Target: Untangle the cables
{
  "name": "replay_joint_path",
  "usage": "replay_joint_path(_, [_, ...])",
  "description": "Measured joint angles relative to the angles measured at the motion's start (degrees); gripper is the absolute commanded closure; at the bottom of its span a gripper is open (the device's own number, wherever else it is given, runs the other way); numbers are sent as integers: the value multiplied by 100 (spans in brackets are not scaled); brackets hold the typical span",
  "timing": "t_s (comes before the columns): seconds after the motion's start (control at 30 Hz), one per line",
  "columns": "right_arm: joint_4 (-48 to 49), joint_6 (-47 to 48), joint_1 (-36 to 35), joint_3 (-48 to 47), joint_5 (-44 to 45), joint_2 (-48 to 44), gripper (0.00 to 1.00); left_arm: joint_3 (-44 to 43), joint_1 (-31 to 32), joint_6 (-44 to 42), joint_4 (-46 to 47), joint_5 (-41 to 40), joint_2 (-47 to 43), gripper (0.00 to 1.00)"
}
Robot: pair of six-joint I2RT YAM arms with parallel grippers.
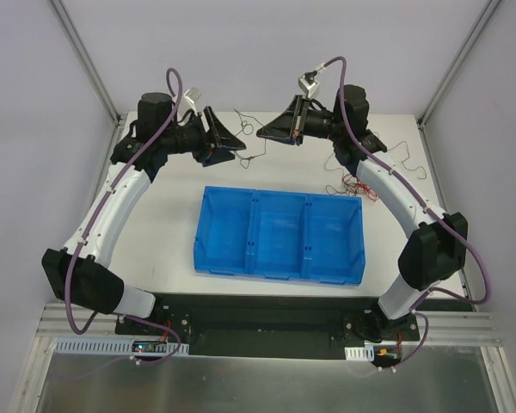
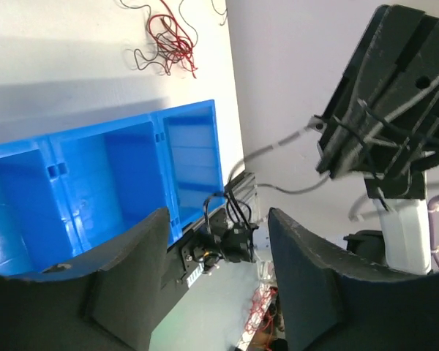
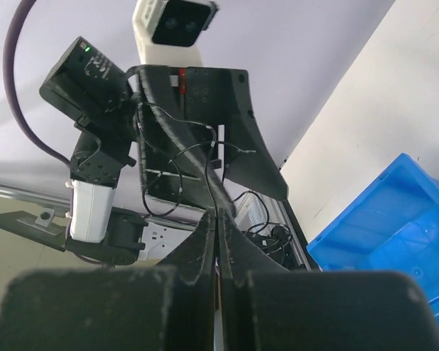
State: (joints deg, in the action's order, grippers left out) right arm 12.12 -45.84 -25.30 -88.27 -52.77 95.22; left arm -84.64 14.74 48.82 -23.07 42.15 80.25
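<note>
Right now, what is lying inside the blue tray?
The blue tray shows three empty compartments; the cables lie outside, beyond it. Its near wall covers a strip of the table.

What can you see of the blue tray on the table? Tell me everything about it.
The blue tray looks like glossy moulded plastic. It is a rectangular bin split by two dividers into three side-by-side compartments, with no contents visible in any of them. It sits flat and upright on the white table, toward the near edge, with one long side facing that edge. Nothing but the table appears to touch it.
</note>
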Motion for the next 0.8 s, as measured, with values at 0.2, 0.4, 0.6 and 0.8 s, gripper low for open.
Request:
replay_joint_path(0.2, [-496, 420, -46, -13, 66, -273, 100, -37, 146, -155, -212, -444, 216, 79])
replay_joint_path(0.4, [-2468, 1871, -59, -422, 949, -743, 100, -494, 48, -813, -1290, -1934, 210, 97])
replay_joint_path(0.6, [-4959, 3532, -79, -1226, 3703, -1176, 100, -592, -101, -1362, -1891, -3244, -37, 100])
replay_joint_path(0.8, [-6092, 4378, -181, -1585, 5781, -1488, 100, -612, 7, -1631, -2085, -3825, -337, 100])
